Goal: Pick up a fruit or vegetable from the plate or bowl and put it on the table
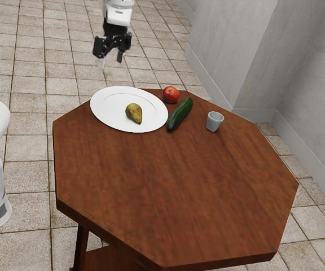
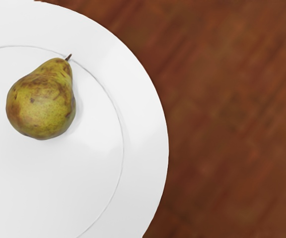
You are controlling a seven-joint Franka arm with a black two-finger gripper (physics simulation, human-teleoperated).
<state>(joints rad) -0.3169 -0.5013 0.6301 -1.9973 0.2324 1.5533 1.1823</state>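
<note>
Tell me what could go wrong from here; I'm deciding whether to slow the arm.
The pear is round-bodied and tapered, so the jaws might slip off it.

The plate lies at the edge of the table; a bump could push it off.

The cucumber and red fruit sit close beside the plate; carrying the pear low that way might knock them.

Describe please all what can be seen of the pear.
The pear is whole, with a round, wide bottom that narrows to a neck and a short brown stem. Its skin looks natural and a little shiny, yellow-green with brown patches and small dark spots. It lies on its side on the white plate, inside the thin ring line, with the stem end toward the rim. Only the plate touches it.
</note>
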